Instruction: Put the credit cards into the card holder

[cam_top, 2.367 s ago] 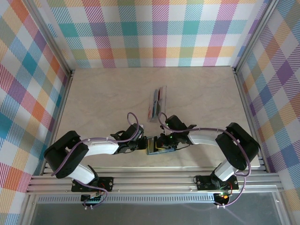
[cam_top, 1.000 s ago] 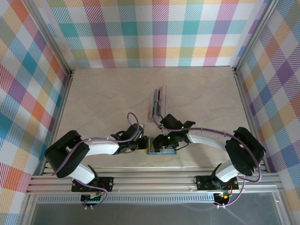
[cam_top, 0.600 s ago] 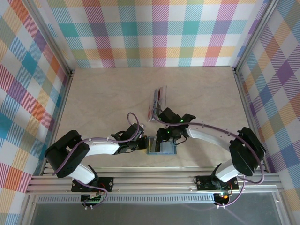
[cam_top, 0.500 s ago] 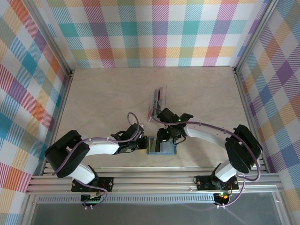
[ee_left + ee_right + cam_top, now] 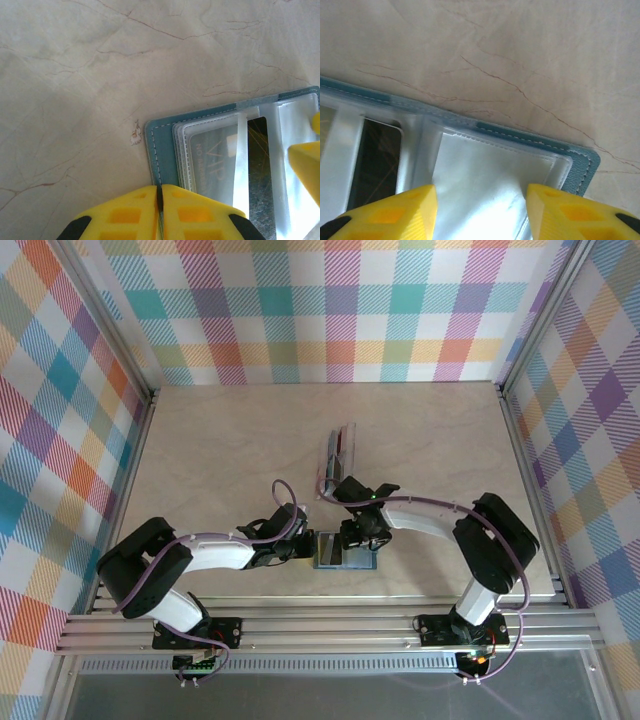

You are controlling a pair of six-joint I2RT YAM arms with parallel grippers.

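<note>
- We see the dark teal, rectangular card holder (image 5: 345, 556) lying open on the marbled beige tabletop (image 5: 220, 460). It's at the near edge, centre, btwn the two arms, w/ clear plastic sleeves facing up.
- The left gripper (image 5: 160, 200) is at the holder's left edge. Its jaws are closed, w/ the teal cover's rim running into the seam; we read that as a pinch on the cover.
- The right gripper (image 5: 480, 210) hangs over the holder's right half, jaws roughly half open, holding nothing. Its fingers straddle an empty clear sleeve (image 5: 485, 175).
- Only partly sleeved: a dark card (image 5: 212, 160) on the left, its right end still sticking out.
- The unsleeved thin plastic credit cards (image 5: 337, 460), a red one on show, sit in a small pile just far of the holder, beside the right arm's wrist. How many, we can't tell.
- Step in hand, as we judge it: the right gripper closes and pushes the dark card further into the left sleeve.
- To do it well: keep the push flat so no finger drags the floppy sleeve. The left gripper's pinch should act as the anchor, else the holder slides.
- Afterwards, at the pile: take one card only, by a short edge, so most of it sticks out for insertion.
- Then feed it low & flat into the empty right sleeve. The sleeve mouth isn't clear from here, so we'd check before pushing.
</note>
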